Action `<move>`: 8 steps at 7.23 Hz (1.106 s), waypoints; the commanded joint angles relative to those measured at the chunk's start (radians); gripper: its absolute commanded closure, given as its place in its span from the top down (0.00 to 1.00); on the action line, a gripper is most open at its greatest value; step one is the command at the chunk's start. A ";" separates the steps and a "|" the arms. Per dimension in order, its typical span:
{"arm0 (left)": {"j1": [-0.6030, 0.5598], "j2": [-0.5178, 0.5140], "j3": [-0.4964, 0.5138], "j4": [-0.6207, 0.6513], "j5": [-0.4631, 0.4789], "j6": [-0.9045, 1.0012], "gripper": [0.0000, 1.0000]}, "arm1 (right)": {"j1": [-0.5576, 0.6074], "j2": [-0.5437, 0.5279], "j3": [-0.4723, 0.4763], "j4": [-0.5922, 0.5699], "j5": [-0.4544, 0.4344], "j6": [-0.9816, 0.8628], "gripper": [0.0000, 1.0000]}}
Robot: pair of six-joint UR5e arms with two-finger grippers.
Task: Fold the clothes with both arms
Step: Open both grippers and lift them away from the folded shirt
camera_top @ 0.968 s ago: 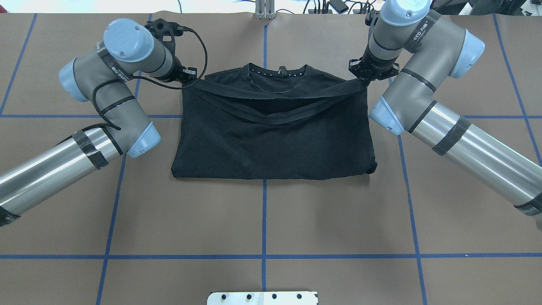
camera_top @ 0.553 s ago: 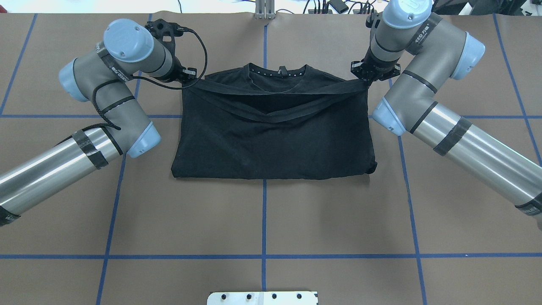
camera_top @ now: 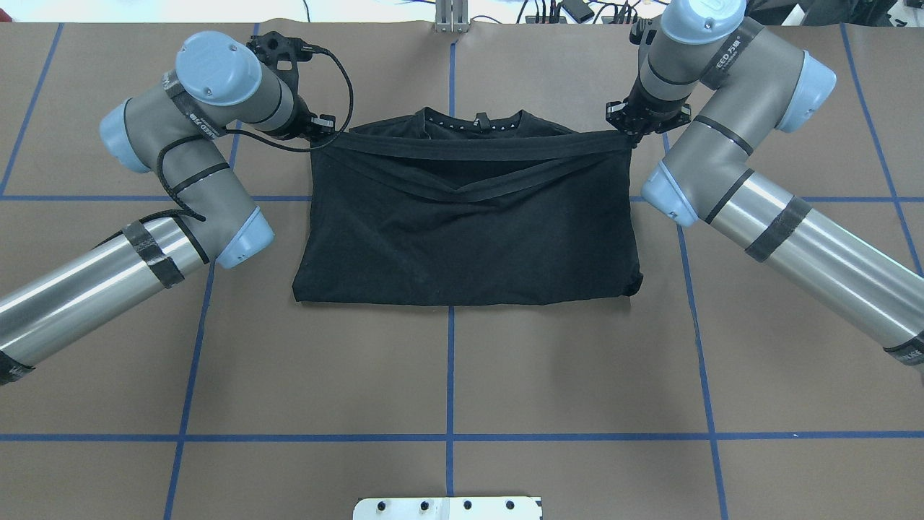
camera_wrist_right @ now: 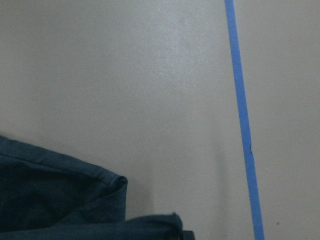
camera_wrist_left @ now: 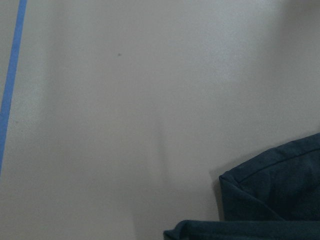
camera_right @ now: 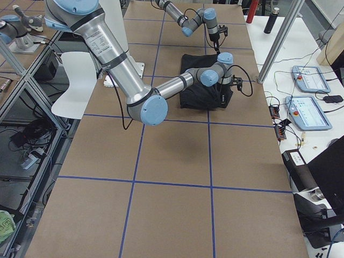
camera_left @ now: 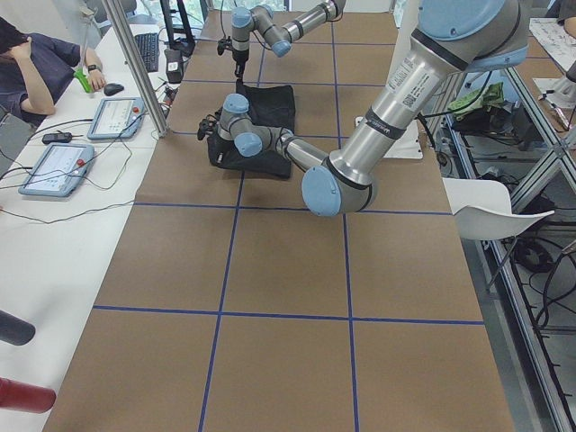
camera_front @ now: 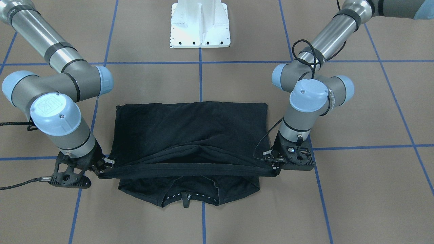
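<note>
As left gripper (camera_top: 328,133) and right gripper (camera_top: 626,136) pinch T-shirt (camera_top: 462,245), hem stretches taut.

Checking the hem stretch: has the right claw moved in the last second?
Yes. The right claw has shifted slightly outward, away from the centre blue line, drawing the T-shirt hem straighter.

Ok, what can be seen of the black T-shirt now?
The T-shirt is black soft knit, doubled over on the brown table, fold edge nearest the robot. Its collar, with white dots inside the neckband, lies at the far edge. One hem layer is stretched taut just short of the collar between the jaws of the left arm and right arm; the other sags in a V. No graphic shows.
</note>
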 commanded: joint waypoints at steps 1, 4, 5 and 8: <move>-0.006 0.001 0.000 -0.041 -0.004 0.032 1.00 | 0.020 0.002 0.000 -0.011 0.006 -0.002 0.99; -0.065 0.013 -0.035 -0.037 -0.140 0.129 1.00 | 0.096 0.003 0.001 -0.012 0.128 -0.064 0.99; -0.063 0.045 -0.075 -0.037 -0.157 0.130 1.00 | 0.104 -0.006 0.009 -0.012 0.148 -0.116 0.99; -0.031 0.268 -0.335 -0.043 -0.259 0.117 1.00 | 0.107 -0.104 0.119 -0.008 0.185 -0.178 0.99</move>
